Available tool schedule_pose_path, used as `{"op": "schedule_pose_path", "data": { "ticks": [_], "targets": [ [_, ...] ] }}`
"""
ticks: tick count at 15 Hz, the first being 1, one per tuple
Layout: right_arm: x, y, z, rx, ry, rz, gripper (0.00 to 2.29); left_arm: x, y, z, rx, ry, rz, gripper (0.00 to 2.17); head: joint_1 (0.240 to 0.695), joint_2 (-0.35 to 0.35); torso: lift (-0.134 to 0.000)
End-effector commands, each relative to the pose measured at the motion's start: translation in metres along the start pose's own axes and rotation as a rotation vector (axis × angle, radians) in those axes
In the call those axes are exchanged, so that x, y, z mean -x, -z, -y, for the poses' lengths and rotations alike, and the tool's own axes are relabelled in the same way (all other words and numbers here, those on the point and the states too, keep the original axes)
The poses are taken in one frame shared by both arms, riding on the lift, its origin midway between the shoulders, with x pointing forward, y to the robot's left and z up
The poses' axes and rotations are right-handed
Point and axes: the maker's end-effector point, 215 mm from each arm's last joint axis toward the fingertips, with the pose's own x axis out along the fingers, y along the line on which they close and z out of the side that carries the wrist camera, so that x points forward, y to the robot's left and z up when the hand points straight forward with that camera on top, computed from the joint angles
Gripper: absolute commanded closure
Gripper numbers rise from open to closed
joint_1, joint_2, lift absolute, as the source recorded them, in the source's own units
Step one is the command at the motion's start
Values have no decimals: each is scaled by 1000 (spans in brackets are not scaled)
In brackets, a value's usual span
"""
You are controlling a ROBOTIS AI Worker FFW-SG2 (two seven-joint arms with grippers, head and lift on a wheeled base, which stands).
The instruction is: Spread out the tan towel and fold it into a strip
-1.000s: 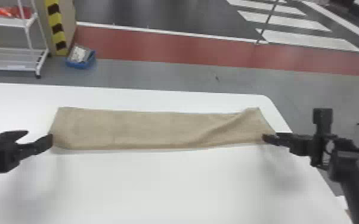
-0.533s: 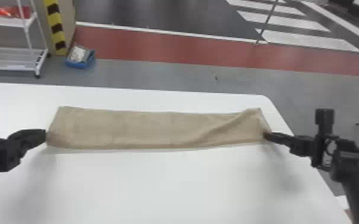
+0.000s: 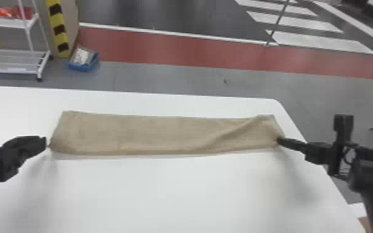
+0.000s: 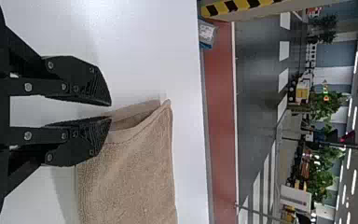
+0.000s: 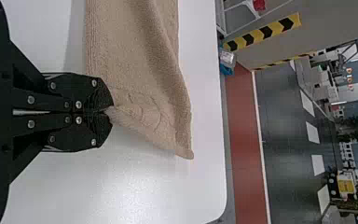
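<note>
The tan towel (image 3: pixel 164 133) lies as a long strip across the white table, a diagonal wrinkle running through its right part. Just off its near left corner is my left gripper (image 3: pixel 45 143). In the left wrist view, the left gripper (image 4: pixel 111 111) has its fingers a little apart, with the layered edge of the towel (image 4: pixel 135 172) at the tips. At the strip's near right corner, my right gripper (image 3: pixel 279 141) pinches the cloth. In the right wrist view, the right gripper (image 5: pixel 108 109) is shut on the corner of the towel (image 5: pixel 130 51).
The white table (image 3: pixel 170 192) has its far edge beyond the strip and its rounded right corner behind the right gripper. On the floor past it stand a white shelf rack (image 3: pixel 12 60) and a blue box (image 3: pixel 83 60).
The left gripper's fingers are closer together than one second ago, and it has barely moved sideways. The towel's near left corner has shifted slightly left. The right gripper has barely moved.
</note>
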Motion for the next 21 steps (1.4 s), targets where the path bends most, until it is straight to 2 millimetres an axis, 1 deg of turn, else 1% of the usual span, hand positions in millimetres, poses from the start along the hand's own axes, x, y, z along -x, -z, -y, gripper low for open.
{"op": "schedule_pose_path", "data": {
  "ticks": [1, 3, 6, 9, 10, 13, 14, 15, 16, 17, 18, 20, 21],
  "targets": [
    [0, 0, 0, 1, 1, 1, 1450, 1, 1, 4, 14, 17, 1, 144, 695, -251, -124],
    [-1, -1, -1, 3, 1, 2, 1450, 0, 4, 13, 35, 43, 1, 147, 695, -254, -124],
    [-1, -1, 0, 6, 4, 4, 1450, -4, 7, 33, 52, 78, -1, 181, 695, -264, -124],
    [1, -4, 3, 11, 11, 13, 1450, -10, 4, 46, 54, 101, 1, 201, 695, -284, -124],
    [1, -6, 4, 16, 12, 17, 1450, -13, 5, 47, 51, 102, -4, 201, 695, -288, -124],
    [2, -6, 3, 18, 10, 19, 1450, -22, 5, 42, 35, 91, -17, 238, 695, -300, -124],
    [3, -6, 5, 17, 12, 19, 1450, -23, 5, 38, 25, 81, -20, 377, 695, -299, -124],
    [3, -6, 5, 17, 12, 19, 1450, -22, 8, 33, 17, 71, -30, 643, 695, -298, -124],
    [3, -6, 5, 18, 13, 19, 1450, -20, 15, 29, 31, 68, -51, 1055, 695, -296, -124],
    [4, -6, 6, 18, 14, 20, 1450, -18, 24, 30, 38, 69, -76, 1403, 695, -293, -124],
    [4, -6, 6, 18, 14, 20, 1450, -15, 24, 31, 35, 66, -77, 1713, 695, -288, -124],
    [1, -5, 3, 13, 8, 17, 1450, -9, 21, 32, 28, 70, -84, 1744, 695, -287, -124],
    [1, -1, 0, 11, 2, 14, 1450, -3, 29, 23, 35, 52, -108, 1744, 695, -288, -124]
  ]
}}
